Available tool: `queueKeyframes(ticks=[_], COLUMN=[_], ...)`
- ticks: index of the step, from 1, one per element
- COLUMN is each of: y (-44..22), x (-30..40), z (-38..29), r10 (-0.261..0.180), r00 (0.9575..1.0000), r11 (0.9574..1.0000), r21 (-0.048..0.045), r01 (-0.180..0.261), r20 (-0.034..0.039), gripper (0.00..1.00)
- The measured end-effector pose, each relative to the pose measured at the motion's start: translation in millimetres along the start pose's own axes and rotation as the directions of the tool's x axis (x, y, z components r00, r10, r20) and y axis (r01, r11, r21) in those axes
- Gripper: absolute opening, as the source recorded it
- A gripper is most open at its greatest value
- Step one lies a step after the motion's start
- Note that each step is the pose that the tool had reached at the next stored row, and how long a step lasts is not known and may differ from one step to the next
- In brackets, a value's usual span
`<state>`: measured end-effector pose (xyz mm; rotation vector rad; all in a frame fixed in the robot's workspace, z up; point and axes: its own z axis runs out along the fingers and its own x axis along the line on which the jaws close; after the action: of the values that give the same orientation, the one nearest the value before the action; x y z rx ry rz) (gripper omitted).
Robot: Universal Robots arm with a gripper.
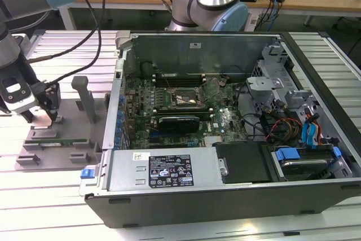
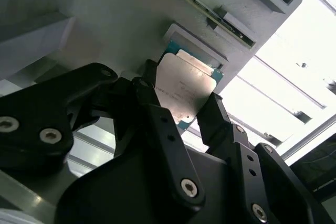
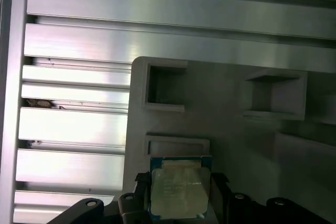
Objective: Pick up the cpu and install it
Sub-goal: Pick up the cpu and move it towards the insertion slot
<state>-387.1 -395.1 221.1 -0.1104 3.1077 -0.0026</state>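
One cpu (image 3: 180,186), one grey fixture (image 1: 70,119), one open case (image 1: 242,198) beside it, one gripper (image 1: 42,118) with two fingers (image 2: 212,114). The fingers press against opposite edges of the cpu, holding it over the fixture. The square cpu has no long axis; it lies flat, silver lid facing away from the fixture.

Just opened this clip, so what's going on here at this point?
A single robot arm is working on the exterior view's left of the open black desktop computer case. Its black gripper is down at a grey plastic parts holder. In both wrist views its fingers press on opposite edges of the small flat square cpu with the silver-grey metal top. I cannot tell whether the cpu has lifted clear of its recess. It is not yet in the case.
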Motion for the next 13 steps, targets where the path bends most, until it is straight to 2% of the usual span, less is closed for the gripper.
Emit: queueKeyframes(ticks=[4,9,13], y=[0.0,0.0,0.0], x=[-0.3,-0.4,-0.7], z=[-7.4,-12.1,-20.7], r10=[0.000,0.000,0.000], r00=[1.0000,1.0000,1.0000], r11=[1.0000,1.0000,1.0000], r21=[0.0000,0.0000,-0.0001], r01=[0.000,0.000,0.000], r20=[0.0000,0.0000,0.0001], gripper=[0.55,0.55,0.55])
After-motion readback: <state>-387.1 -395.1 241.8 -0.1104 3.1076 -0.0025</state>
